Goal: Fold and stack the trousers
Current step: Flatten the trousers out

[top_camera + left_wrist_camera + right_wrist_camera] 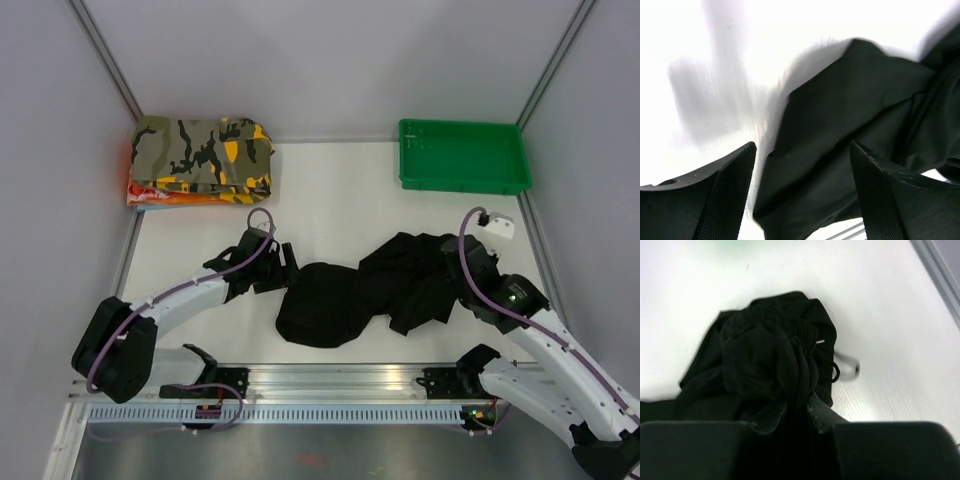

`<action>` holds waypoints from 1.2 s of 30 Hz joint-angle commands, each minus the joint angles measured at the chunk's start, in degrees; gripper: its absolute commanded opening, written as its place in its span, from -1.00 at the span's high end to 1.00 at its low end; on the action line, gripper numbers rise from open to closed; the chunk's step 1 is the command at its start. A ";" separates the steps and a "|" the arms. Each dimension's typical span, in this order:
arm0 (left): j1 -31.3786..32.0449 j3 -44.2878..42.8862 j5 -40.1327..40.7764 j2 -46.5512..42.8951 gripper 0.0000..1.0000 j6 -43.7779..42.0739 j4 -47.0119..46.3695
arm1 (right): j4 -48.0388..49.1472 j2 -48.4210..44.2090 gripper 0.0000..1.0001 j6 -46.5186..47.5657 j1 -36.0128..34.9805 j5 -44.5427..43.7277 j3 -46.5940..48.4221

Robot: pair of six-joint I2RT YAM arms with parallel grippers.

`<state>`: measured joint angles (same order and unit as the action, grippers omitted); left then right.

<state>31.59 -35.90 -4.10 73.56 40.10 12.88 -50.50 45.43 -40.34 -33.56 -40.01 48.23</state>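
The black trousers [370,290] lie crumpled across the middle of the white table, one rounded end to the left and a bunched heap to the right. My left gripper [285,265] hangs open over their left end; in the left wrist view its fingers [730,190] stand wide apart above the dark cloth [840,140], touching nothing. My right gripper [462,275] is at the right end of the heap. In the right wrist view it [796,412] is shut on a gathered fold of the trousers [760,355], near a drawstring loop.
A folded olive, black and orange camouflage garment [203,158] sits at the back left corner. A green tray [462,185] stands at the back right. An aluminium rail [330,385] runs along the near edge, and grey walls close in both sides.
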 commanded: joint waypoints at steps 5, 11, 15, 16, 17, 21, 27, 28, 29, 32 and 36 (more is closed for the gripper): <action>0.22 1.00 -5.21 4.48 -0.56 -2.92 -7.69 | 0.39 3.16 -0.10 -3.89 0.69 -2.29 4.06; 2.24 0.83 -8.47 8.26 -0.39 -4.24 -10.51 | 5.93 9.23 -0.87 1.74 0.60 5.63 8.28; 3.12 0.57 -8.38 10.55 -0.05 -4.15 -11.21 | 11.47 12.65 -0.96 8.94 0.69 13.45 11.18; 3.12 0.22 -8.21 11.25 0.06 -3.98 -11.30 | 12.52 13.62 -0.96 9.48 0.69 15.03 11.27; 3.12 0.04 -7.86 11.86 0.29 -3.89 -11.30 | 12.71 14.68 -0.96 9.66 0.60 15.57 11.19; 3.12 -1.54 -6.63 11.71 0.95 -3.80 -9.90 | 13.49 19.86 -0.96 8.26 0.69 18.55 9.44; 2.77 -12.77 10.39 0.47 0.95 -9.24 7.45 | 20.61 19.61 -0.96 6.06 0.69 26.82 4.60; 2.77 -16.79 13.21 -3.64 0.95 -11.34 9.51 | 21.84 19.61 -0.96 6.23 0.69 28.30 4.33; 2.60 -18.57 18.29 -5.77 0.95 -12.40 11.01 | 22.37 20.04 -0.96 6.76 0.69 29.10 4.07; 2.24 -25.86 25.16 -12.99 0.95 -16.18 13.83 | 23.60 21.80 -0.96 7.90 0.60 32.26 3.98; 2.24 -29.83 29.32 -17.04 0.95 -17.16 16.46 | 25.97 23.56 -0.96 8.61 0.51 34.03 3.89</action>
<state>34.20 -63.16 15.86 58.11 27.40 23.81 -29.10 67.75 -32.75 -32.88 -9.76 52.21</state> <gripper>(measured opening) 0.029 0.979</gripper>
